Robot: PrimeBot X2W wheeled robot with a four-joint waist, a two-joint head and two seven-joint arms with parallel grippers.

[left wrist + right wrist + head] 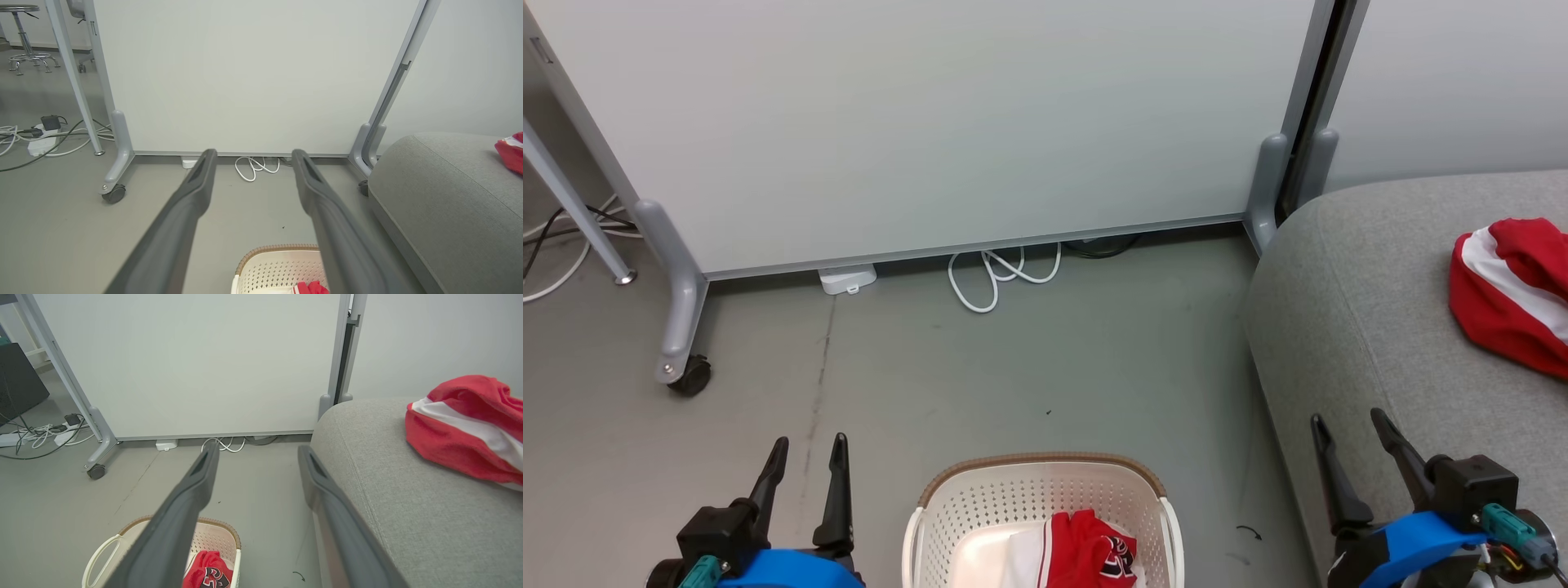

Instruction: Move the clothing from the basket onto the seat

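The cream basket with a brown rim stands on the floor at the bottom centre. Inside it lies a red jersey with black-and-white lettering, also visible in the right wrist view as the red jersey. A red garment with a white stripe rests on the grey seat at the right. My left gripper hangs open over the floor left of the basket, empty. My right gripper is open and empty above the seat's front left edge.
A white wheeled partition panel stands behind, with a caster at its left foot. A white cable loop and a small white adapter lie at its base. More cables and a power strip lie at far left.
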